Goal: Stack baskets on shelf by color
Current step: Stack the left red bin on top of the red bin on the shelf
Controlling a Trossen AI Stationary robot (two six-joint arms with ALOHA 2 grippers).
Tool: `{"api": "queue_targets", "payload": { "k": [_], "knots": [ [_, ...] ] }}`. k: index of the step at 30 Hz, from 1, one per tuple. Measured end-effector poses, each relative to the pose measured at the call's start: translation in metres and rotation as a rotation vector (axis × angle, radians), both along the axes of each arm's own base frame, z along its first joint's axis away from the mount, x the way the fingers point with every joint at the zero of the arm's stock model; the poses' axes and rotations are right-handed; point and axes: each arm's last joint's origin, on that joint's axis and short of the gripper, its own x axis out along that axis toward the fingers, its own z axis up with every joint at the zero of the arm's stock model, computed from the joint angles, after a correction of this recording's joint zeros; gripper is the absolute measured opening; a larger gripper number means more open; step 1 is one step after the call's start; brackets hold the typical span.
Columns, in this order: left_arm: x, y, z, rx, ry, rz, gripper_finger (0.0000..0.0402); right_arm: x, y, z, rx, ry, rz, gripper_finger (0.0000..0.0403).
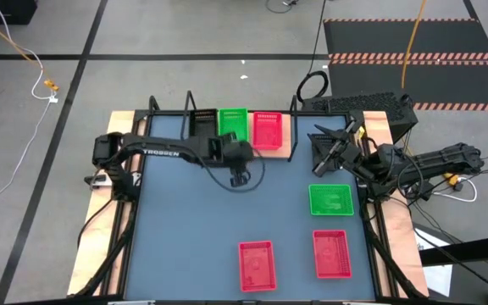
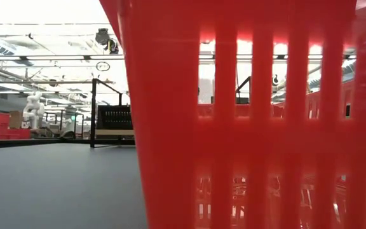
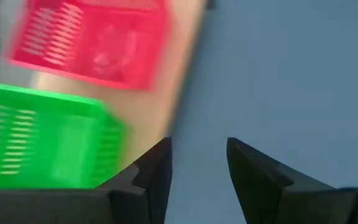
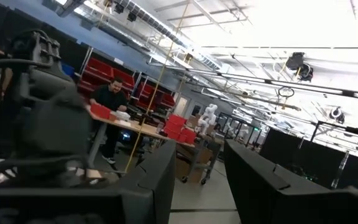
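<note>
The shelf (image 1: 283, 140) stands along the table's far edge. From left to right it carries black baskets (image 1: 202, 124), a green basket (image 1: 233, 123) and a red basket (image 1: 267, 130). My left gripper (image 1: 240, 178) is open and empty, over bare table just near of the shelf. Its wrist view shows the green basket (image 3: 42, 143) and the red basket (image 3: 92, 40) on the wood (image 3: 176, 93). My right gripper (image 1: 321, 156) is open and empty near the shelf's right end, its fingers (image 4: 160, 180) facing the room. One green basket (image 1: 331, 200) and two red ones (image 1: 257, 264) (image 1: 332, 252) lie flat on the table.
The near red basket (image 2: 246, 127) fills most of the low view; beyond it the shelf's black basket (image 2: 114, 117) shows. A black crate (image 1: 363, 106) sits past the table's far right corner. A person (image 4: 110, 96) stands in the room behind. Bare tabletop (image 1: 185, 229) spans left and centre.
</note>
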Motion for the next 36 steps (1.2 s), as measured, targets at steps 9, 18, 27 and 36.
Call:
{"api": "queue_targets", "payload": {
  "k": [9,18,27,36],
  "knots": [
    [0.002,-0.085,-0.015,0.004,-0.123,-0.188,0.0131,0.002,0.000,0.000,0.000,-0.003,0.000,0.0130],
    [-0.001,-0.116,-0.034,0.093,-0.297,-0.254,0.0109,0.006,0.001,0.000,0.003,-0.031,0.002,0.0130],
    [-0.004,-0.119,-0.027,0.125,-0.323,-0.246,0.0087,0.020,0.007,-0.005,-0.098,-0.011,0.136,0.0130],
    [0.011,-0.126,-0.026,-0.054,-0.481,-0.349,0.0082,0.034,0.003,-0.011,-0.092,-0.024,0.126,0.0130]
  ]
}}
